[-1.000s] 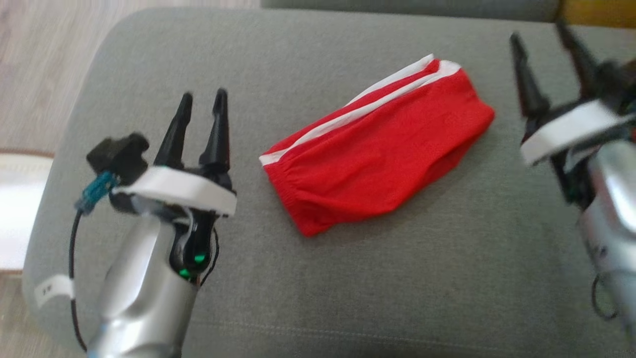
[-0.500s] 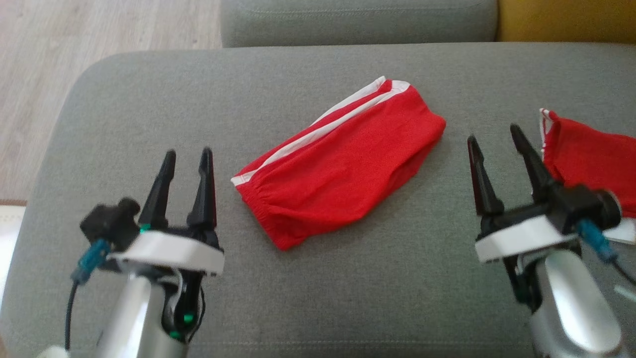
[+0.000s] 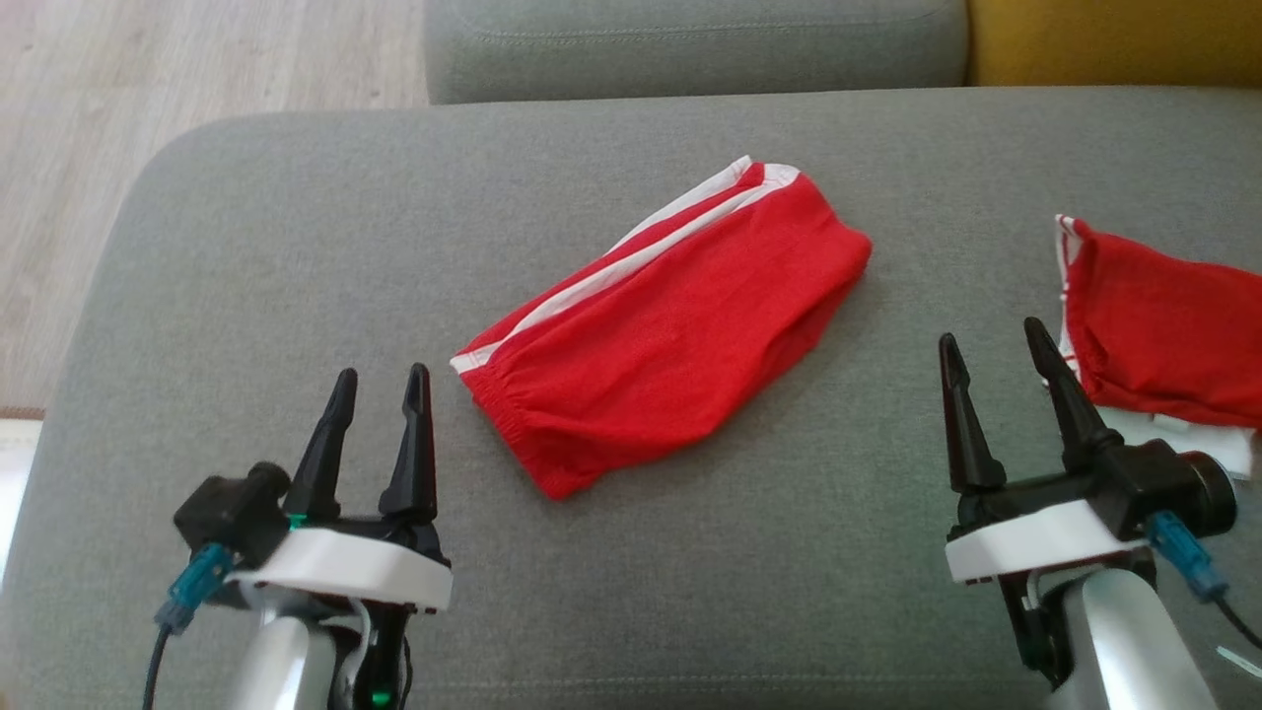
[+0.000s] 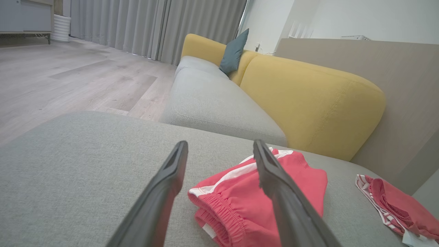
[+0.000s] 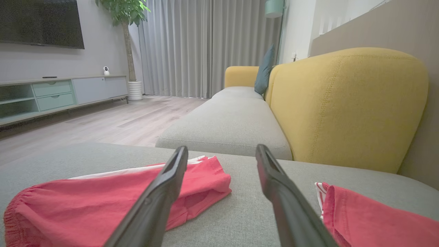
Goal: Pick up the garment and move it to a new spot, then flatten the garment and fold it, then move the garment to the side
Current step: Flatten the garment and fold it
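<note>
A folded red garment [image 3: 663, 330] with white side stripes lies diagonally in the middle of a grey sofa cushion [image 3: 296, 247]. The left gripper [image 3: 380, 380] sits at the lower left and the right gripper [image 3: 991, 345] at the lower right, both with fingers spread and holding nothing. A second red garment [image 3: 1158, 330] lies at the right edge, just beside the right gripper.

A folded garment [image 3: 663, 325] lies mid-seat on the sofa seat [image 3: 276, 256], with a second garment [image 3: 1163, 340] well apart at its right edge. The left hand [image 3: 383, 371] is in front-left of the folded garment. The right hand [image 3: 991, 330] is in front of the gap between the garments. Another cushion [image 3: 690, 49] lies behind.
</note>
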Controlling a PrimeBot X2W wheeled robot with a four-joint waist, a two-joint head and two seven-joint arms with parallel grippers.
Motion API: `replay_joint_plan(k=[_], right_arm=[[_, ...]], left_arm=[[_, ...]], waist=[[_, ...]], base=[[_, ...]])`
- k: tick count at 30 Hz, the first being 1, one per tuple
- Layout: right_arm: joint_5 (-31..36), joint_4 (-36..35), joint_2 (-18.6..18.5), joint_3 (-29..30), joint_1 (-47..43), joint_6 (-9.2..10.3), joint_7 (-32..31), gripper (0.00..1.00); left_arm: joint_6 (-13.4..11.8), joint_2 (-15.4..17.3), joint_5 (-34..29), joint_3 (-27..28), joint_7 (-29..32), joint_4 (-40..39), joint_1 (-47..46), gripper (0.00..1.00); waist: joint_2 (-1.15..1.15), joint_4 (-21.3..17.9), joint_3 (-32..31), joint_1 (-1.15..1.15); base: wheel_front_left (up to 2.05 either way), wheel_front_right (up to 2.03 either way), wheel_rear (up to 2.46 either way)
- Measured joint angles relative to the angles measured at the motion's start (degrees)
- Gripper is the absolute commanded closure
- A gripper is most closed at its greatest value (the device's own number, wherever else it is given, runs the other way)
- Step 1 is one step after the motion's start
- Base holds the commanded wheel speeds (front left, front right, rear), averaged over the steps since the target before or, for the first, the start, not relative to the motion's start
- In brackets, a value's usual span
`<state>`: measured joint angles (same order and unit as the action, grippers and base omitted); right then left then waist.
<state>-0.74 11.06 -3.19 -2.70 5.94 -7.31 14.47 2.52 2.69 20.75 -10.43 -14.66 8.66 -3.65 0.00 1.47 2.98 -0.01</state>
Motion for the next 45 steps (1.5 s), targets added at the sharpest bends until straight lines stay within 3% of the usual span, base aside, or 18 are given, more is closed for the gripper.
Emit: replay_joint_plan(k=[3, 6, 14, 18, 26, 35, 45], right_arm=[[-1.04, 0.27, 0.19, 0.53, 0.01, 0.00, 0.00, 0.00], [-6.86, 1.56, 0.26, 1.46, 0.18, 0.00, -1.51, 0.00], [-29.64, 7.50, 0.37, 3.71, 3.75, 0.01, -12.15, 0.00], [-36.75, 12.99, 0.37, 6.31, 8.76, 0.01, -16.91, 0.00], [-42.08, 25.69, 0.35, 12.78, 19.81, 0.02, -22.85, 0.00], [-41.95, 35.10, -1.64, 20.39, 30.41, 0.29, -24.59, 0.00], [-43.87, 38.22, -2.70, 19.08, 32.70, 0.29, -26.19, 0.00]], left_arm=[[-0.01, 0.02, -0.01, -0.15, 0.00, 0.02, -0.10, 0.00], [0.00, 0.02, -0.58, -0.74, 0.00, 0.09, -0.27, 0.00], [0.01, 0.01, -0.55, -2.21, 0.00, 0.83, -1.48, 0.00], [0.03, 0.02, -0.41, -3.50, 0.00, 1.13, -2.60, 0.00], [0.00, -0.07, 0.63, -5.89, 0.00, 1.16, -5.79, 0.00], [-0.43, -0.09, 0.32, -6.45, 0.00, 2.33, -7.64, 0.00], [-0.53, -0.10, 0.33, -7.23, 0.00, 2.53, -7.64, 0.00]], waist=[[0.00, 0.46, 0.46, 0.00], [0.00, 1.42, 1.22, 0.00], [0.00, 4.76, 3.92, 0.00], [0.00, 6.77, 5.63, 0.00], [0.00, 11.34, 9.87, 0.01], [0.00, 16.25, 13.24, 0.01], [0.00, 17.36, 12.98, 0.01]], base=[[0.00, 0.00, 0.00], [0.00, 0.00, 0.00], [0.00, 0.00, 0.00], [0.00, 0.00, 0.00], [0.00, 0.00, 0.00], [0.00, 0.00, 0.00], [0.00, 0.00, 0.00]])
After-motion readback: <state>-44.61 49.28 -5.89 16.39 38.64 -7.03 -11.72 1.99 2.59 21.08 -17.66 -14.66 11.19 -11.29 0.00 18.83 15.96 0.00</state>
